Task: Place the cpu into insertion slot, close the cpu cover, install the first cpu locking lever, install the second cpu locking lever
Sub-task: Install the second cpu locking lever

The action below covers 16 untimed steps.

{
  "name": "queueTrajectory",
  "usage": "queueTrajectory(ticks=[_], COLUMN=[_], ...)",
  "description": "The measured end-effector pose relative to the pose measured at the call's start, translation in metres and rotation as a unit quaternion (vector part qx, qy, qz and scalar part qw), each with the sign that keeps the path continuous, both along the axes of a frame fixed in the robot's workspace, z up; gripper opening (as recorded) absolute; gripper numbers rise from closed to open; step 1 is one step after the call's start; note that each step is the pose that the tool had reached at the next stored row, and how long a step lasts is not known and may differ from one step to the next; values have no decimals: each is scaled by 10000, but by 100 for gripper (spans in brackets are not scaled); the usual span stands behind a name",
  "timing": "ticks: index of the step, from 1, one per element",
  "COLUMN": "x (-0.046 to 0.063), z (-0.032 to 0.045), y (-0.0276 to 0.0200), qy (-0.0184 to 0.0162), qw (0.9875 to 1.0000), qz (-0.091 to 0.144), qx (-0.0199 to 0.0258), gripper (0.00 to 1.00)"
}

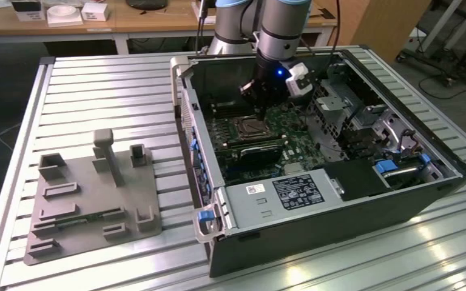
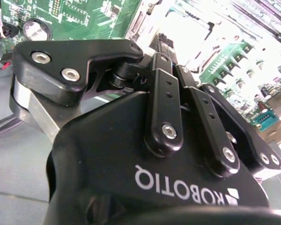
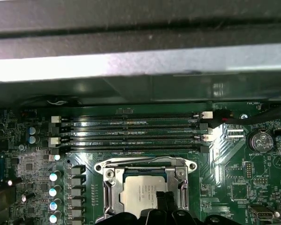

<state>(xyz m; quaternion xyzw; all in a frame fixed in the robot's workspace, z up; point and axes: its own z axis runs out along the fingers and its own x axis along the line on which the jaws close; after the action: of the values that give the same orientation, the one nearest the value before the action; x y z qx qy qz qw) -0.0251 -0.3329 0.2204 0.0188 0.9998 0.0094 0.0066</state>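
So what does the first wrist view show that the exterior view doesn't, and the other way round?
The first wrist view alone shows detail: the cpu seated in the insertion slot with the cpu cover framing it, the memory slots beyond, and the gripper over the chip. The exterior view alone shows the grey fixture tray, the ribbed table, the whole computer case and the arm. Both share the green motherboard and the socket area.

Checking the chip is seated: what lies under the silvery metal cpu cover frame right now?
Through the silvery metal cpu cover window, the square silvery-tan cpu shows, lying in the socket. The black gripper hides the chip's near edge, and the contacts beneath cannot be seen.
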Motion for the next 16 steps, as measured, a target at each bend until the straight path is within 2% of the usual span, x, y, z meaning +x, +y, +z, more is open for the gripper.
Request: queueTrajectory(ticks=[3, 9, 16], x=[1, 0, 1], z=[2, 6, 111], y=[-8, -78, -102], qy=[0, 0, 0], qw=[10000, 10000, 10000], qz=[1, 0, 1], qx=[0, 1, 1], gripper=[10, 10, 10])
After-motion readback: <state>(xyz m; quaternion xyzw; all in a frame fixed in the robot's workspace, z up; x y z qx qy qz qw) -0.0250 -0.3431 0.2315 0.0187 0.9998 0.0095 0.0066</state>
